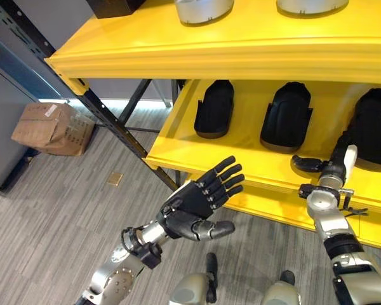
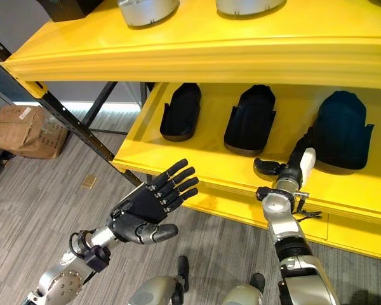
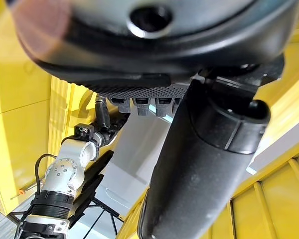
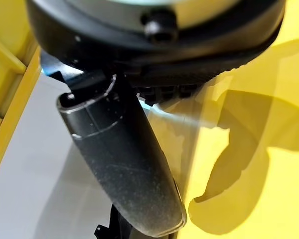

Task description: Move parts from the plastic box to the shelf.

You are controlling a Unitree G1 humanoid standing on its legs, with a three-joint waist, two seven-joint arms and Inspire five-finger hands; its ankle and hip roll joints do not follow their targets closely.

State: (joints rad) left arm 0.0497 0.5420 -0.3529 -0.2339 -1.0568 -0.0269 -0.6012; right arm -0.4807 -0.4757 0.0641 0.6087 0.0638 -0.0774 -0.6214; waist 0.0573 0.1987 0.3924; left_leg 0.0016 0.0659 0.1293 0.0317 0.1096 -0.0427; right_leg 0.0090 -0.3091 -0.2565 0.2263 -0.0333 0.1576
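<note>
Three black moulded parts lie in a row on the lower yellow shelf (image 1: 178,136): left part (image 1: 214,108), middle part (image 1: 287,115), right part (image 1: 374,127). My right hand (image 1: 335,166) reaches onto this shelf. Its fingers are straight and lie along the right part's left edge, and its thumb (image 4: 119,164) sticks out to the side, holding nothing. My left hand (image 1: 193,204) hovers open in front of the shelf's front edge, fingers spread and empty. In the left wrist view its thumb (image 3: 204,164) is extended.
The upper yellow shelf (image 1: 197,54) carries two silver-grey parts (image 1: 203,9) and a dark box (image 1: 114,6). A black slanted upright (image 1: 105,114) runs down at the left. A cardboard box (image 1: 51,127) and a small tan piece (image 1: 115,178) lie on the grey floor.
</note>
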